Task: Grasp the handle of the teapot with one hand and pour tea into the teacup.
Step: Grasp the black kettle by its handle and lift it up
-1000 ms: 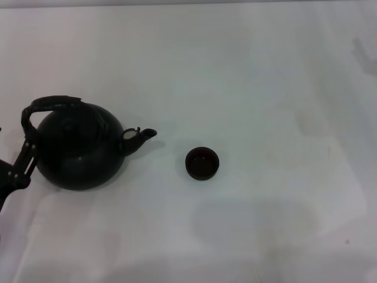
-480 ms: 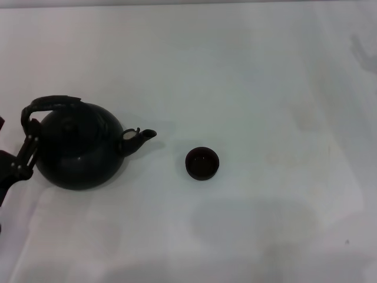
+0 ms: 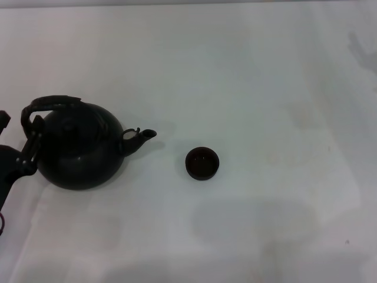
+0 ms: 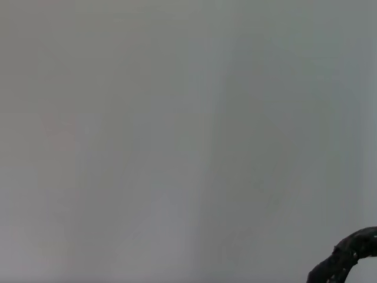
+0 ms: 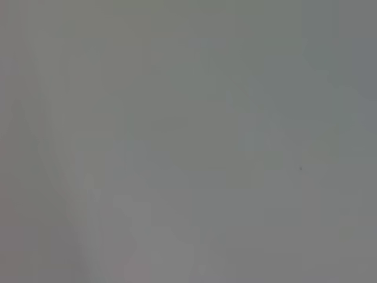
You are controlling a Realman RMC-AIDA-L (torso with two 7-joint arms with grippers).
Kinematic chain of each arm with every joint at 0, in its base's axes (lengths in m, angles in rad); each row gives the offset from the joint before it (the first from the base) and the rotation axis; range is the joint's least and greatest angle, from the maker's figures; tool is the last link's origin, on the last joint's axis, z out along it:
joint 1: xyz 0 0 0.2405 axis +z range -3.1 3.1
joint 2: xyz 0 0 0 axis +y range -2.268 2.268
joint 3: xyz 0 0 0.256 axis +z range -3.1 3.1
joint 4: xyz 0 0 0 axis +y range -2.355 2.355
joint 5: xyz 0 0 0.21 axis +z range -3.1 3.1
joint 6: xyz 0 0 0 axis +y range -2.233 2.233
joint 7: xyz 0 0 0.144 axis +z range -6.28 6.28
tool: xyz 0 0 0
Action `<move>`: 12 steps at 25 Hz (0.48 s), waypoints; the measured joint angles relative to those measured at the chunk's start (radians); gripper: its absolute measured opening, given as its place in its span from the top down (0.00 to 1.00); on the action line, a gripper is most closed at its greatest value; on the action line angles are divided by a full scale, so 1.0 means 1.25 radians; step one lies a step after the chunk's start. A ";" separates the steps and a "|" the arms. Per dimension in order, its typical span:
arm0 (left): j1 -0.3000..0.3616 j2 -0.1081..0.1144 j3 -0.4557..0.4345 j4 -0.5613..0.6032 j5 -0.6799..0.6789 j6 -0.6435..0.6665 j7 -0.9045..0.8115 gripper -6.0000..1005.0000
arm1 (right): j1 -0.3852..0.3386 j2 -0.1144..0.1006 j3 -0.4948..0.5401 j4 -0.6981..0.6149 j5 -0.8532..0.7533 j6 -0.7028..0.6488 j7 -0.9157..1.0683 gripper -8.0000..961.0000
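Observation:
The black teapot stands at the left of the white table, its spout pointing right toward the teacup. The small dark teacup stands upright about a spout's length beyond the spout tip. My left gripper is at the left edge, open, beside the left end of the arched handle. One finger lies against the pot's left side and the other finger shows at the frame edge. A curved black piece, probably the handle, shows in the left wrist view. The right gripper is out of view.
The white table stretches to the right and behind the cup. The right wrist view shows only plain grey surface.
My left gripper has moved forward along the pot's left side toward the handle's end; its second finger has come into view. The teapot and cup have not moved.

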 joint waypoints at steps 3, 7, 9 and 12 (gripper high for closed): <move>-0.007 0.000 0.000 0.000 0.000 -0.004 0.000 0.34 | 0.003 0.000 0.001 0.000 0.000 0.007 0.000 0.14; -0.015 0.000 0.000 0.000 -0.001 -0.006 0.000 0.39 | 0.006 -0.001 0.007 0.000 0.000 0.014 -0.001 0.14; -0.017 0.000 0.000 0.000 -0.001 -0.010 0.000 0.41 | 0.006 -0.001 0.007 0.000 0.000 0.014 -0.001 0.14; -0.019 0.000 0.000 0.000 0.000 -0.013 0.000 0.44 | 0.006 -0.001 0.007 0.000 0.000 0.015 -0.001 0.14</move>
